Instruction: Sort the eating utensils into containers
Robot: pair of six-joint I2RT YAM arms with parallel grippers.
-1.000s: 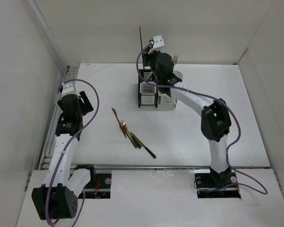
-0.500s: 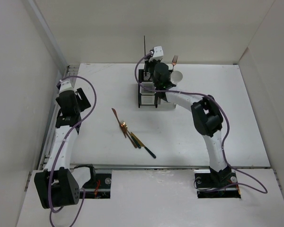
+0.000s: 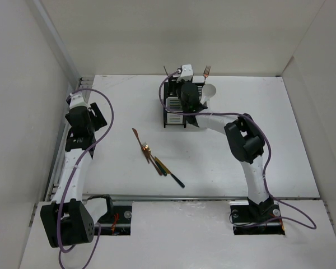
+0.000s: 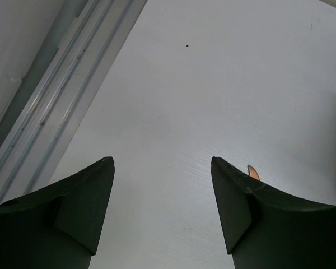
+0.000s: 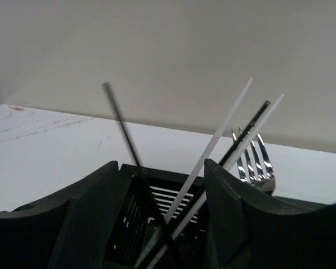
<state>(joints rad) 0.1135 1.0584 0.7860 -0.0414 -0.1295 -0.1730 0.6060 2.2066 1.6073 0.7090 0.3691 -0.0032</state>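
From above, my right claw (image 3: 185, 96) hangs directly over the containers (image 3: 174, 110), two joined caddies standing near the far edge of the table (image 3: 280, 145). A fork (image 3: 206, 71), a white spoon (image 3: 209, 91) and a black chopstick (image 3: 166, 72) stick up out of them. My left claw (image 3: 97, 116) is well apart from all that, by the table's left edge. Loose utensils (image 3: 157, 159) lie in a slanted row in mid-table, between my two arms, with a copper piece (image 3: 136, 136) at the far end and black-handled pieces (image 3: 171, 175) at the near end.

Through my left wrist, my left fingers (image 4: 73, 207) stand wide apart with only bare table between them, so that claw is open and empty. A metal rail (image 4: 61, 95) runs along the left, and a copper tip (image 4: 253, 172) peeks past one finger.

Through my right wrist, my right fingers (image 5: 235, 213) stand spread on either side of the caddy's black slotted frame (image 5: 157, 196), gripping nothing. Between them the black chopstick, blurred, leans left. Two white chopsticks (image 5: 229, 114) and a dark chopstick (image 5: 252, 122) lean right, and the fork's tines show just behind them.
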